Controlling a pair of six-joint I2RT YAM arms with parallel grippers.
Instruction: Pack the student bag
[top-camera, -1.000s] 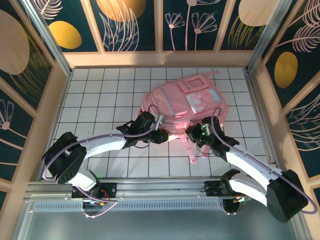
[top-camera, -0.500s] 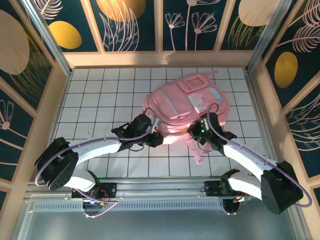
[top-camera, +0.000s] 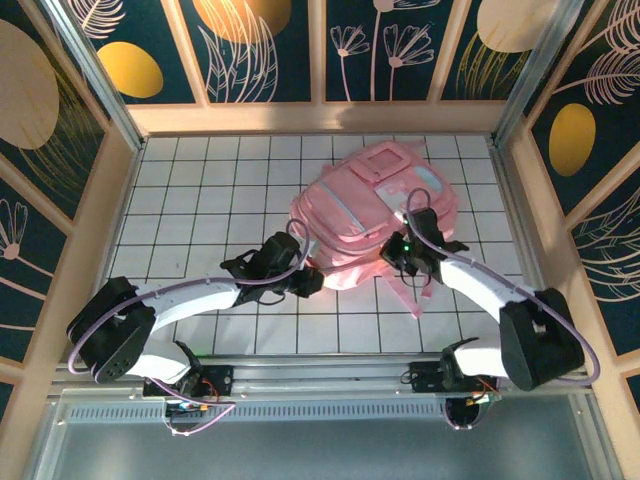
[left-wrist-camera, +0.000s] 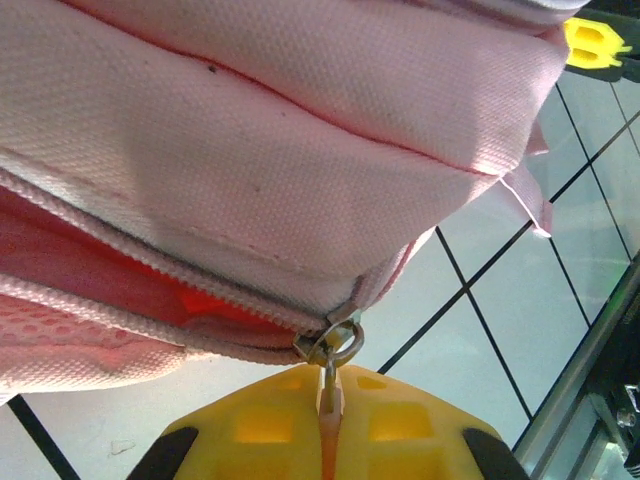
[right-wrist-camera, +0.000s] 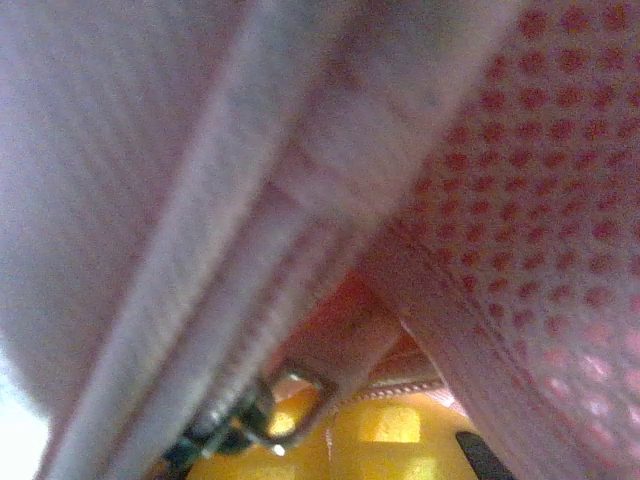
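The student bag (top-camera: 372, 205), a large pink backpack with pale blue and white front pockets, lies on the white tiled table (top-camera: 200, 200). My left gripper (top-camera: 312, 281) is at the bag's near left edge. In the left wrist view it (left-wrist-camera: 330, 388) is shut on a pink zipper pull hanging from a metal ring (left-wrist-camera: 337, 343). The zipper beside it gapes, showing a red-lit inside (left-wrist-camera: 110, 285). My right gripper (top-camera: 396, 257) is at the bag's near right edge. In the right wrist view it (right-wrist-camera: 336, 442) is shut on a pink tab that runs through a metal ring (right-wrist-camera: 296, 401).
A pink shoulder strap (top-camera: 411, 299) trails from the bag toward the near edge, between my two arms. Wooden walls close in the table at the left, back and right. A metal rail (top-camera: 330, 375) with the arm bases runs along the near side.
The bag has slid away from me and a little to the right. My right gripper went with it, its arm folding in. The left gripper drew slightly back and left, and the zipper stands open.
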